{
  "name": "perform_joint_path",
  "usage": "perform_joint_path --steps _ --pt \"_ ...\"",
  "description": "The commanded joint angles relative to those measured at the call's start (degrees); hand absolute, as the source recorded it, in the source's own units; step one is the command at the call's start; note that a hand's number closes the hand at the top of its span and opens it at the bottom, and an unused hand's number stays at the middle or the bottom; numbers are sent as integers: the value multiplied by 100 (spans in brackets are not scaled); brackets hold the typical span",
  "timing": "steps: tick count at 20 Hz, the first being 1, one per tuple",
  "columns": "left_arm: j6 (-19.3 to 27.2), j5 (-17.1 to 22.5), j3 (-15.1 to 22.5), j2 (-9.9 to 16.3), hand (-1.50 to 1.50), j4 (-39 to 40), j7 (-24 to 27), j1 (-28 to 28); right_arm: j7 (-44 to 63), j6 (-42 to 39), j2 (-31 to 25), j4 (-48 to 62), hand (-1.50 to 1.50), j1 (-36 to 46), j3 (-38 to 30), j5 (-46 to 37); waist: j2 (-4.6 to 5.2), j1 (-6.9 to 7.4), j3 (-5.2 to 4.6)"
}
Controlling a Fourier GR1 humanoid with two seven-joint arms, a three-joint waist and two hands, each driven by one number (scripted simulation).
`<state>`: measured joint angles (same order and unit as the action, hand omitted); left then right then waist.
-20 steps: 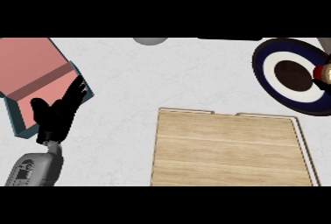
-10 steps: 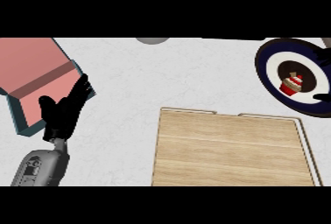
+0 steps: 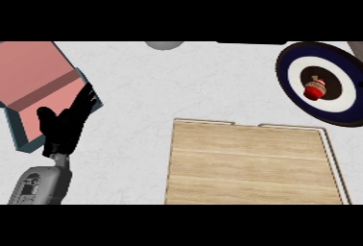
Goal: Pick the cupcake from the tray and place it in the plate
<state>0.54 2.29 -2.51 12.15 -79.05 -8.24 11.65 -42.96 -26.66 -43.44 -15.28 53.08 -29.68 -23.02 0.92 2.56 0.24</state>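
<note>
The cupcake (image 3: pixel 315 89), with a red wrapper and a pale top, stands upright in the dark centre of the round plate (image 3: pixel 285 77), which has a navy rim and a white ring, at the far right. Nothing touches the cupcake. The wooden tray (image 3: pixel 248 166) lies bare in the lower middle. My left hand (image 3: pixel 62 126) rests open at the left, fingers pointing up and right, over the edge of a pink and teal board. My right hand does not show.
A pink board with a teal rim (image 3: pixel 35 77) fills the upper left. A grey round object (image 3: pixel 164 45) sits at the top edge. A grey sliver (image 3: pixel 354 47) shows at the top right corner; I cannot tell what it is.
One second ago something covered the plate's right part. It has withdrawn, and the cupcake now stands alone on the plate. The left hand has barely moved.
</note>
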Motion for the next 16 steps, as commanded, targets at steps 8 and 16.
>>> perform_joint_path --steps 8,16 --pt "85 -4 -67 20 0 -127 -191 49 1093 -2652 -570 883 -150 102 -585 877 10 -27 14" --pt "112 -25 29 -138 0 -85 -157 245 1159 -2692 -561 513 -150 -268 -741 1170 81 22 33"
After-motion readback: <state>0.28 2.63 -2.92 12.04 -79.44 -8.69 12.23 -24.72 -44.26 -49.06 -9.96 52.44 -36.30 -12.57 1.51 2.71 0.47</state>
